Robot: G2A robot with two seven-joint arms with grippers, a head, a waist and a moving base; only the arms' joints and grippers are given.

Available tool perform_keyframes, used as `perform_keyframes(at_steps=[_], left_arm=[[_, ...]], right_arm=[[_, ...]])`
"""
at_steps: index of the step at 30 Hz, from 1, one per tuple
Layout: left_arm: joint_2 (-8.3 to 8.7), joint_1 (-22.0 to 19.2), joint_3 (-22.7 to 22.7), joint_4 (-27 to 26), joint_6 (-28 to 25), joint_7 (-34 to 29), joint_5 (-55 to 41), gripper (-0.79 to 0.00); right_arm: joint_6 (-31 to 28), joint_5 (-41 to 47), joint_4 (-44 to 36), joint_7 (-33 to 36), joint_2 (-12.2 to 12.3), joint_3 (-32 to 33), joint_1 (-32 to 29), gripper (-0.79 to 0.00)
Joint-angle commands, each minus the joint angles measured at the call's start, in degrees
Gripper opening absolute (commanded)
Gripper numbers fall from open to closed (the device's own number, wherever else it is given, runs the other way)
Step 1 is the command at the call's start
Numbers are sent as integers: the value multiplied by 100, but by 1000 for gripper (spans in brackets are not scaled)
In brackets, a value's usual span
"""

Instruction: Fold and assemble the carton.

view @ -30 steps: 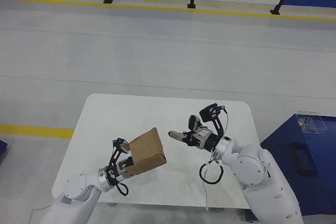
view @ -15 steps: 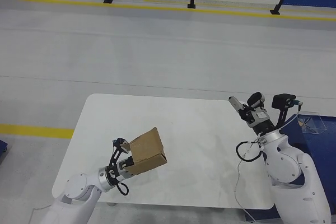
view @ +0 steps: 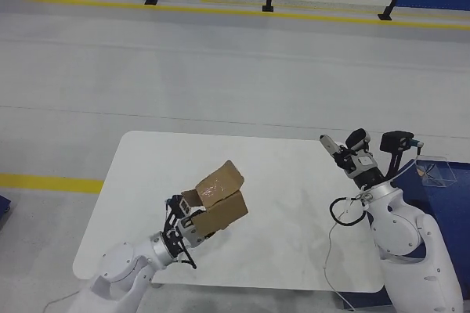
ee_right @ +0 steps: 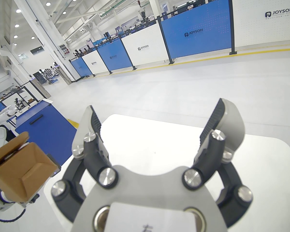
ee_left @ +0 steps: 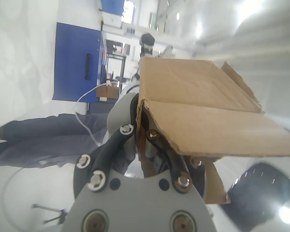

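Note:
A brown cardboard carton [view: 218, 199] hangs above the white table [view: 282, 235], tilted, with one flap [view: 219, 181] lifted. My left gripper [view: 186, 221] is shut on its lower near edge. In the left wrist view the carton [ee_left: 195, 112] lies across the fingers [ee_left: 157, 143], one wall pinched between them and a loose flap [ee_left: 213, 187] hanging down. My right gripper [view: 338, 149] stands open over the table's far right corner, well clear of the carton. The right wrist view has its fingers [ee_right: 93, 126] spread wide with nothing between them, and the carton [ee_right: 21, 167] off to one side.
A blue cabinet [view: 446, 227] stands just past the table's right edge, with a clear plastic holder [view: 432, 168] on top. A cable [view: 345, 211] loops off the right arm. Bare tabletop lies between the two arms.
The right arm swung away from the carton to the far right corner, then stayed put. The left gripper has since carried the carton rightward and tilted it, and a flap has come up.

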Motion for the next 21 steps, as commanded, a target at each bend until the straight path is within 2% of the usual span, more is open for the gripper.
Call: perform_keyframes(at_steps=[1,3,7,10,11,12,15,18,21], left_arm=[[-95,207,174,-635,826,1937,-929,-785],[-216,341,402,-973,1075,3506,-1790,-785],[-450,256,895,-1380,961,6242,-3167,-785],[-641,-15,1174,-1411,438,7808,-4532,-785],[-689,-172,1232,-1347,247,8375,-4695,-785],[-745,-330,1311,-1364,11,8783,-4900,-785],[-896,-825,1404,-971,-867,9651,-5170,-785],[-1018,-1308,1537,-413,-1384,10051,-4973,-785],[-1142,-1740,1626,291,-1568,10366,-5265,-785]], right_arm=[[0,0,0,0,0,0,0,0],[0,0,0,0,0,0,0,0],[0,0,0,0,0,0,0,0],[0,0,0,0,0,0,0,0],[0,0,0,0,0,0,0,0],[0,0,0,0,0,0,0,0],[0,0,0,0,0,0,0,0],[0,0,0,0,0,0,0,0],[0,0,0,0,0,0,0,0]])
